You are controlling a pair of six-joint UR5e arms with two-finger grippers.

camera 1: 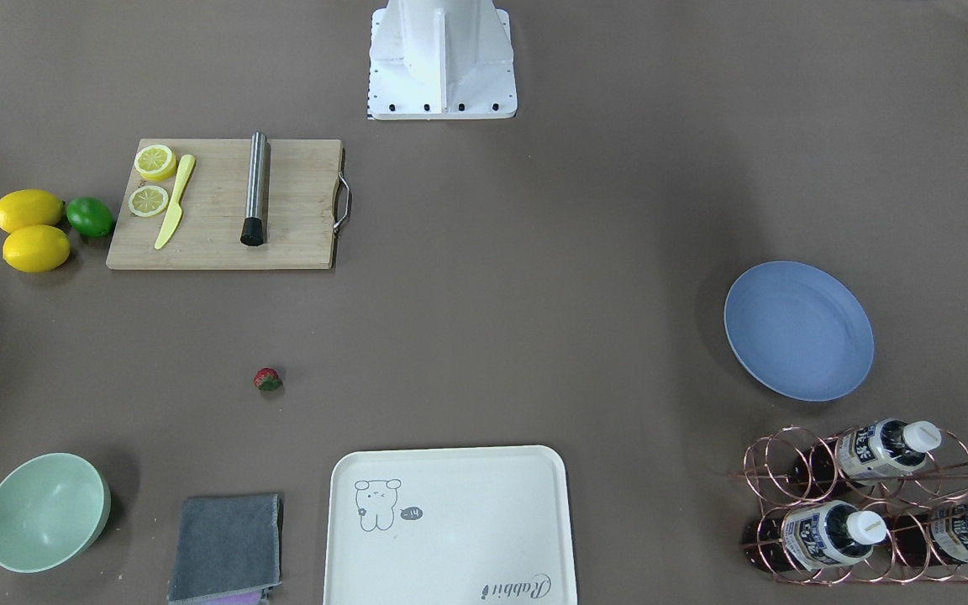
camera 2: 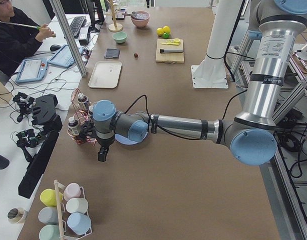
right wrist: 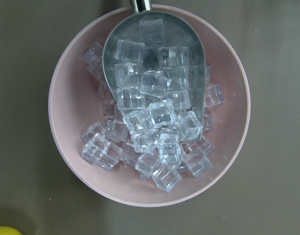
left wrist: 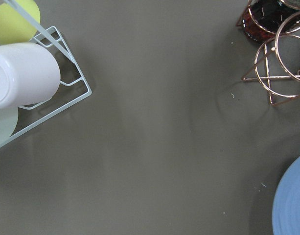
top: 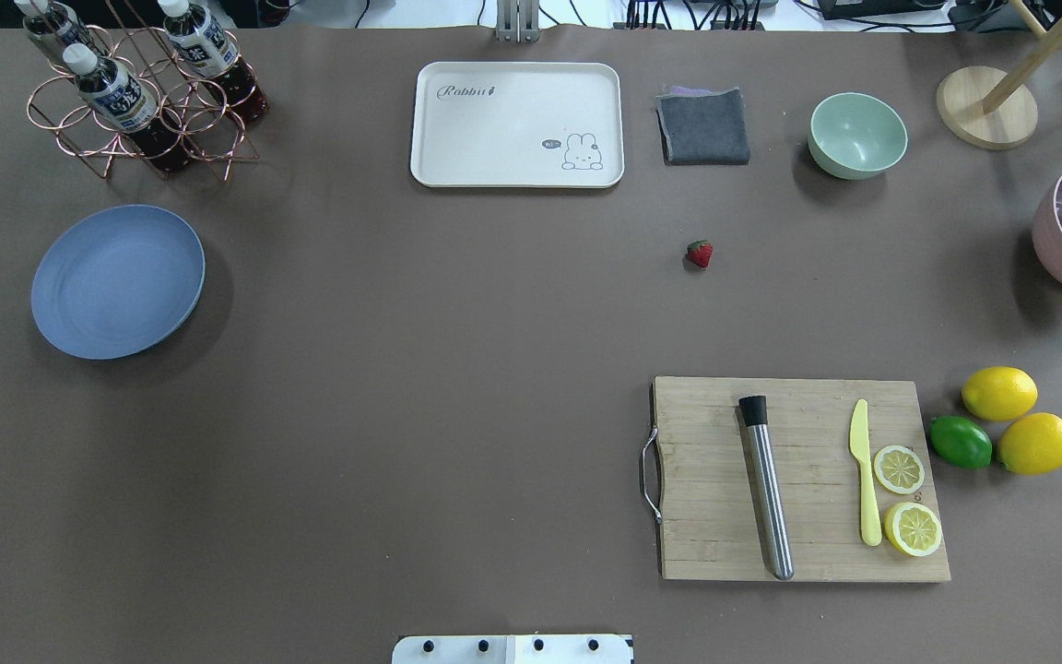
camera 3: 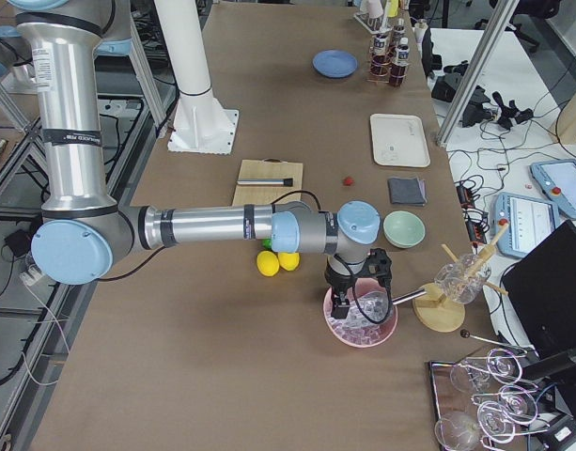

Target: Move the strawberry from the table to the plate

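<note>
Lying on the table, tiny red strawberry, green cap; left claw, right claw: grip indiscernible.

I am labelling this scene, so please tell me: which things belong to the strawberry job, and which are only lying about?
Job: strawberry, blue plate, table.
Lying about: cutting board, lemons, lime, cream tray, green bowl, grey cloth, bottles, ice bowl.
</note>
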